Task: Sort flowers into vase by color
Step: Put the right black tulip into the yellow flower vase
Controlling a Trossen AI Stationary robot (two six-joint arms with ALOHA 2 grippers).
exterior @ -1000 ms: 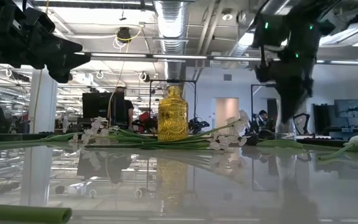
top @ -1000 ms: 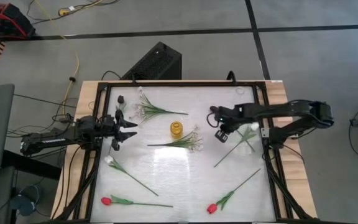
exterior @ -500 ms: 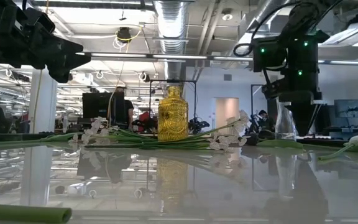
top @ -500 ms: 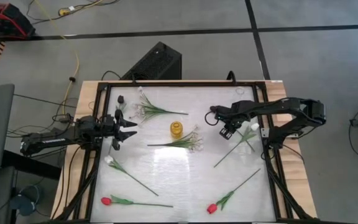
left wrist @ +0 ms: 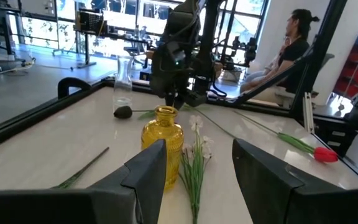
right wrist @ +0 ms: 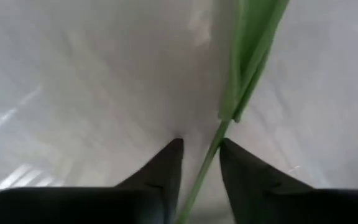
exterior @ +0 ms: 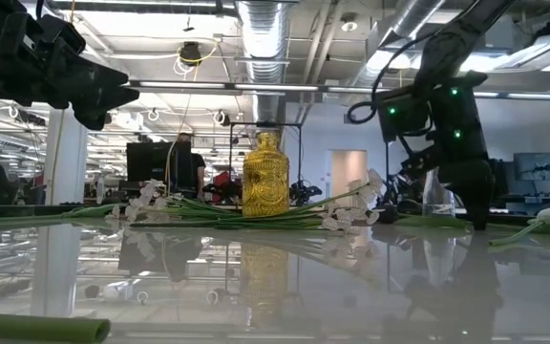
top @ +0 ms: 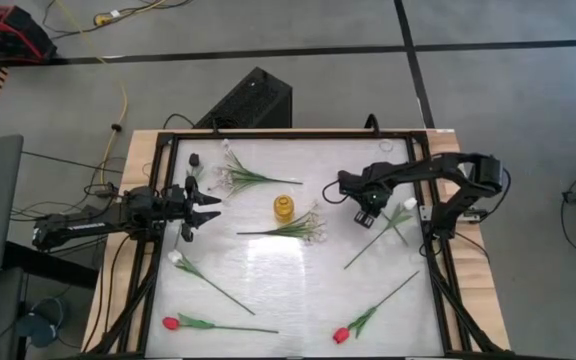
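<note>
My right gripper [top: 366, 217] points down at the table right of the yellow vase [top: 284, 207], open a narrow way. Its fingers stand either side of the thin green stem [right wrist: 224, 118] of a dark-bud flower [top: 409, 204] lying flat. My left gripper [top: 211, 206] hovers open near the left edge, facing the vase [left wrist: 162, 140]. A spray of tiny white blossoms [top: 306, 225] lies beside the vase, another [top: 236, 176] lies farther back. A white bud [top: 175, 257] and two red buds [top: 171, 323] [top: 340, 335] lie near the front. My right gripper comes from above, its fingers [right wrist: 166, 168] pointing down across the dark flower's stem [right wrist: 211, 152], which lies flat on the table. The stem runs close along one finger's inner side; I cannot tell whether it touches.
A clear glass vase [left wrist: 122, 84] stands at the far right, with a dark object [left wrist: 123, 112] beside it. A small dark thing [top: 194, 158] lies far left. The black frame [top: 430, 240] rims the table. People sit beyond the table [left wrist: 291, 46].
My right gripper has come down from well above the table until its fingertips reach the surface at the dark flower's stem, shifting slightly toward the right edge and turning at the wrist. The flowers and the left arm have stayed put.
</note>
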